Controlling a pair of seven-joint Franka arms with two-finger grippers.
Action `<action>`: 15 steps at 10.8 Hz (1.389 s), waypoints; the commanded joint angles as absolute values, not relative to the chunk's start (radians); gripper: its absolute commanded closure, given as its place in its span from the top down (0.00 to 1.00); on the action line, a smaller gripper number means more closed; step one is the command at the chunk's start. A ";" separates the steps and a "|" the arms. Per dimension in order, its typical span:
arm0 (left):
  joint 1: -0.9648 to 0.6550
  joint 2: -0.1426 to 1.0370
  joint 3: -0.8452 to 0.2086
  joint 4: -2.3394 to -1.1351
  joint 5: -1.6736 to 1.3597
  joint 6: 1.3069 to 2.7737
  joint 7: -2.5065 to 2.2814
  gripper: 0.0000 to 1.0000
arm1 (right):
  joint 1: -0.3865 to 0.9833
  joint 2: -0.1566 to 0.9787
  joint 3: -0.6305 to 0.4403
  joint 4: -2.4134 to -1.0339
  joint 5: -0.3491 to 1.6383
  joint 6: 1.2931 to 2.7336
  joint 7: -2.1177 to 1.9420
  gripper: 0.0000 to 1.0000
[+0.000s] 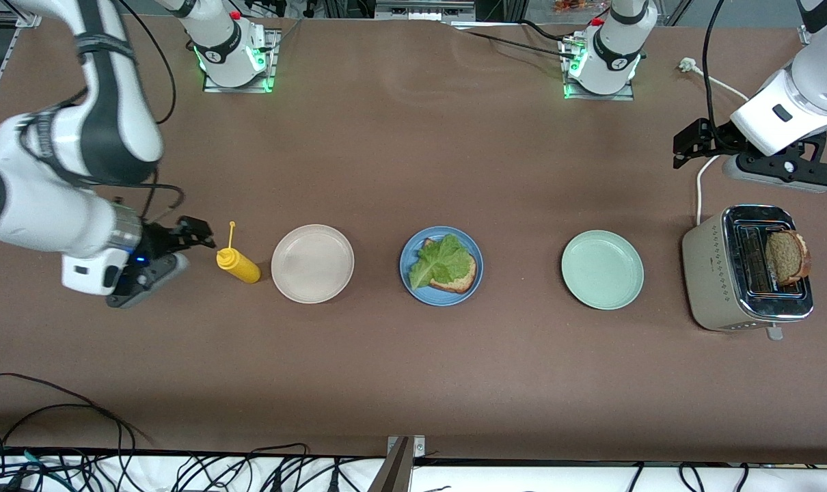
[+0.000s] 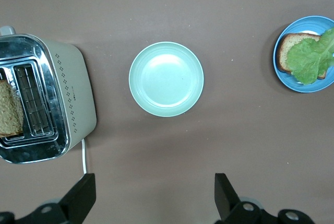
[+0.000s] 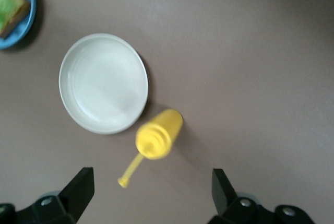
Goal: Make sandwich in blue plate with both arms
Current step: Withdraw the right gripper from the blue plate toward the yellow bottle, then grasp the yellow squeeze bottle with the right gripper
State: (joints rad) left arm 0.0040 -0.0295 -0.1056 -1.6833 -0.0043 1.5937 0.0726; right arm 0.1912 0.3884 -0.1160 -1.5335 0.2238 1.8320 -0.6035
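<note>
- In the blue plate (image 1: pixel 411 283), one bread slice (image 1: pixel 459 277) is covered with lettuce (image 1: pixel 439 258).
- Both jaws are held wide open and empty: the right gripper (image 1: pixel 196 231) by the yellow bottle (image 1: pixel 238 265), the left gripper (image 1: pixel 687 145) above the toaster (image 1: pixel 717 280).
- The yellow bottle should likely be grasped next with the right jaws.

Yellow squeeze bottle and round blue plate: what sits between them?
Between the yellow squeeze bottle and the round blue plate sits only an empty beige-white plate, shown in the front view.
</note>
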 commanded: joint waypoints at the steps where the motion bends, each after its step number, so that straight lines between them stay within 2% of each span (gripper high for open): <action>1: 0.011 -0.035 -0.106 -1.684 -0.029 1.588 0.072 1.00 | 0.037 0.350 -0.097 -1.670 0.374 1.848 -0.982 1.00; 5: 0.011 -0.035 -0.106 -1.683 -0.029 1.586 0.072 1.00 | -0.063 0.435 -0.098 -1.726 0.559 1.858 -1.366 1.00; 11: 0.011 -0.035 -0.106 -1.684 -0.029 1.588 0.072 1.00 | -0.110 0.621 -0.126 -1.767 0.852 1.844 -1.987 1.00; 15: 0.012 -0.035 -0.106 -1.684 -0.029 1.586 0.072 1.00 | -0.092 0.692 -0.115 -1.761 0.984 1.874 -2.071 1.00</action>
State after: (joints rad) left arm 0.0042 -0.0294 -0.1049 -1.6833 -0.0046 1.5929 0.0726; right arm -0.1058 0.6759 -0.1254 -1.7659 0.9095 1.8521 -2.0249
